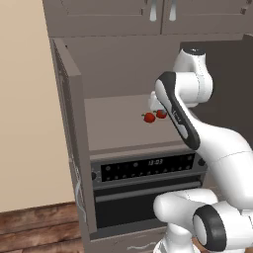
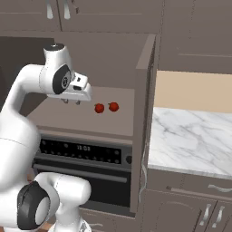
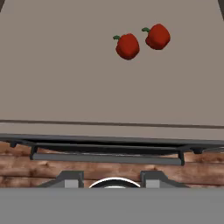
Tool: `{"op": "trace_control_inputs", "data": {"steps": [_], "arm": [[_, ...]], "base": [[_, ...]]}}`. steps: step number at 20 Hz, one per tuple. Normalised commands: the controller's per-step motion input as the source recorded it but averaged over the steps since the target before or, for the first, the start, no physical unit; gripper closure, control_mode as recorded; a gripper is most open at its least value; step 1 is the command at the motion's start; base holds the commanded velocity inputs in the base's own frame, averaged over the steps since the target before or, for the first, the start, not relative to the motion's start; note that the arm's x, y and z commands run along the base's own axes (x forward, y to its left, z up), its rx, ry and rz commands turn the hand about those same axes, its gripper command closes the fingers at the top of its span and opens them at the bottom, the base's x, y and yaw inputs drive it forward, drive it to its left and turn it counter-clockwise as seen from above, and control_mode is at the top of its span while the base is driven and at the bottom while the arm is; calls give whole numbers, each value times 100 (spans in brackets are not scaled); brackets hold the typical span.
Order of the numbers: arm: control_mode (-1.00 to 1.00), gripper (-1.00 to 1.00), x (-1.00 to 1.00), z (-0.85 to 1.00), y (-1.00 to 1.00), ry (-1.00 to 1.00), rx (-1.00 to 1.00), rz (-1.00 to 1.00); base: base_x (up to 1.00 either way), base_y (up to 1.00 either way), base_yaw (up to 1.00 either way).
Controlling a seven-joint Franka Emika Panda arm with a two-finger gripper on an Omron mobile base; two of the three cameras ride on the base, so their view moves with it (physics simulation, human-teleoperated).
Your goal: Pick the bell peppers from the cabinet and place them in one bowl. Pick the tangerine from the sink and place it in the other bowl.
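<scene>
The fingers (image 2: 72, 100) are open and empty, hovering at the front of the cabinet (image 2: 144, 68) shelf. Both peppers (image 3: 142, 41) sit side by side ahead of them, further in. Stay spread wide, advance over the nearer pepper, descend squarely, avoiding its neighbour.

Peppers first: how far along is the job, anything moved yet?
Nothing looks done: both peppers lie side by side on the cabinet shelf, untouched. In hand: the claw hangs at the shelf's front above the oven, open and empty, short of the peppers. Left: carry both peppers to a bowl, then fetch the tangerine from the sink.
</scene>
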Motion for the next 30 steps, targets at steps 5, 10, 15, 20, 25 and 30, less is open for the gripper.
{"op": "trace_control_inputs", "data": {"steps": [5, 10, 15, 20, 25, 30], "arm": [[-100, -100, 0, -26, 0, 1, 0, 0], [-100, -100, 0, -27, -1, 0, 0, 0], [-100, -100, 15, -20, -3, -5, 0, 1], [-100, -100, 12, -21, 0, -12, 0, 0], [-100, -100, 31, -11, 1, -7, 0, 0], [-100, -100, 23, -1, 1, 0, 0, 0]], "base": [[0, 0, 0], [0, 0, 0], [0, 0, 0], [0, 0, 0], [0, 0, 0], [0, 0, 0]]}}
